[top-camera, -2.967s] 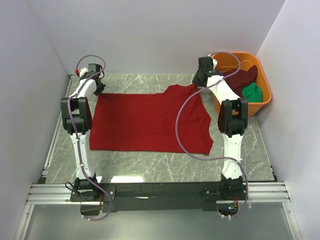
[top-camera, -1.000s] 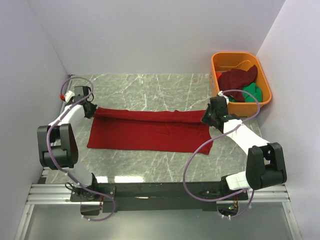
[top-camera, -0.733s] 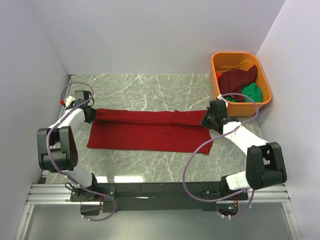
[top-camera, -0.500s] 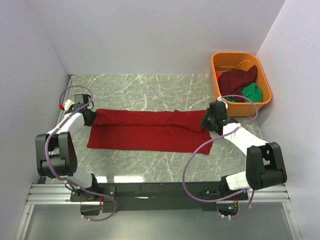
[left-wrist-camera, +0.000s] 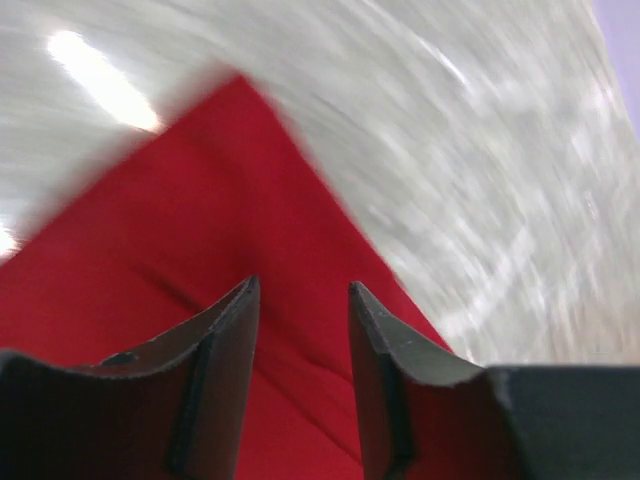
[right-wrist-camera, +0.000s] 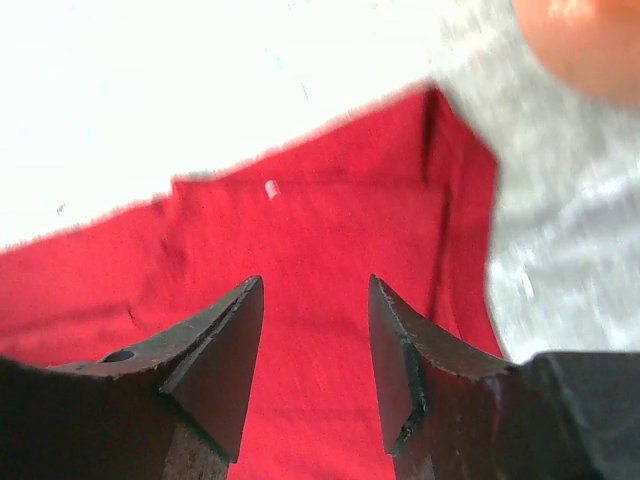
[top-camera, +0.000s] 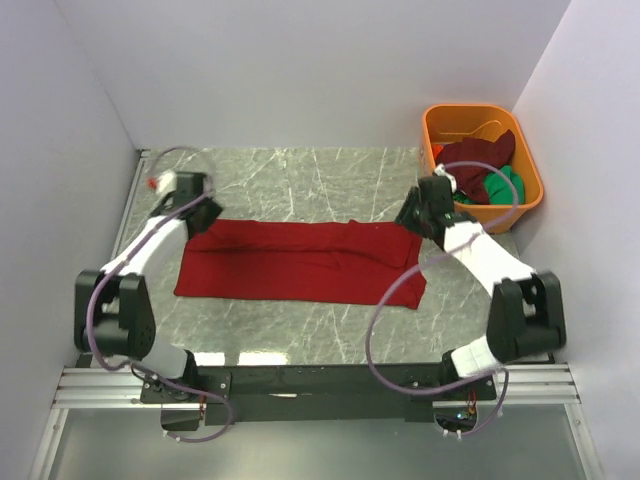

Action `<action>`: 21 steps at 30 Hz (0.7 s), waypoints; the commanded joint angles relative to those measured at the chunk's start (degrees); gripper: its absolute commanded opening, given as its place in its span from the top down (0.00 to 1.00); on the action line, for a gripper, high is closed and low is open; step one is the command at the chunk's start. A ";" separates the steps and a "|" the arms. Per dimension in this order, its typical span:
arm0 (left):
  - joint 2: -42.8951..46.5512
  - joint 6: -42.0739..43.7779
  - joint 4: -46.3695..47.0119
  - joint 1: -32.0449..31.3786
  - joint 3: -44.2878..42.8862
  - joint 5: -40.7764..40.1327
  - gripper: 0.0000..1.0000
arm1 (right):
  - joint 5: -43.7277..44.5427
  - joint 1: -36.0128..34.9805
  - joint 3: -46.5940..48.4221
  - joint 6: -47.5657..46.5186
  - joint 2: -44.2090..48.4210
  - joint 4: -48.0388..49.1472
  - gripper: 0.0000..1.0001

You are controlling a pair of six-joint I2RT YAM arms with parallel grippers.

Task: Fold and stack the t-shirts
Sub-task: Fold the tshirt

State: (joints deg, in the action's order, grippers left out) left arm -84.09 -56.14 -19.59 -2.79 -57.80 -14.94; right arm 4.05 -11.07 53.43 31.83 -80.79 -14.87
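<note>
Top view, red t-shirt (top-camera: 300, 262): It lies flat on the desk (top-camera: 300, 170) as a long band across the middle of the frame.
Top view, left tool (top-camera: 205, 212): It sits at the band's upper left corner. From up here I cannot tell if it touches the cloth.
Top view, right tool (top-camera: 415, 215): It sits at the band's upper right corner, near the orange tub (top-camera: 480, 108).
Top view, other shirts: The maroon t-shirt (top-camera: 480, 155) and the green t-shirt (top-camera: 505, 182) lie bunched in the tub, at the upper right of the frame.
Top view, what could go wrong: A purple cable (top-camera: 385, 300) hangs over the band's right end. I think it could drag the cloth and spoil the fold when the arm moves.
Left wrist view, left tool (left-wrist-camera: 300, 290): Its 2 fingers stand apart with nothing between them.
Left wrist view, red t-shirt (left-wrist-camera: 150, 230): A corner of it fills the left and middle of the frame, under the fingers. The picture is blurry.
Left wrist view, what could go wrong: A finger could catch the top layer on the way up and flip it open.
Right wrist view, right tool (right-wrist-camera: 315, 285): Its 2 fingers stand apart and hold nothing.
Right wrist view, red t-shirt (right-wrist-camera: 300, 220): It lies below and beyond the fingers, with its edge at the right of the frame.
Right wrist view, what could go wrong: This end has extra folds, so the next fold may come out crooked.
</note>
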 commanded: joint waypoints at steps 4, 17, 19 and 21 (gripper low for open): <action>-8.87 6.65 2.72 -11.35 -9.95 4.83 0.53 | -3.68 -0.53 12.91 -2.56 -15.06 0.01 0.48; -13.20 5.43 4.39 -17.52 -8.21 9.49 0.56 | 6.84 -12.57 37.79 -3.62 -37.32 -10.78 0.49; -12.24 5.34 4.21 -17.52 -7.68 8.71 0.56 | 8.33 -13.36 37.98 -3.27 -38.47 -10.88 0.49; -10.92 4.99 4.21 -17.52 -6.63 8.44 0.55 | 9.73 -13.63 37.63 -2.75 -38.82 -10.79 0.50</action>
State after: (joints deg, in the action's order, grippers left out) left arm -99.55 -50.37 -16.80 -20.34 -65.34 -5.85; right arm 8.60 -24.91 89.27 28.51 -118.91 -23.14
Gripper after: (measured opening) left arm 0.444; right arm 0.503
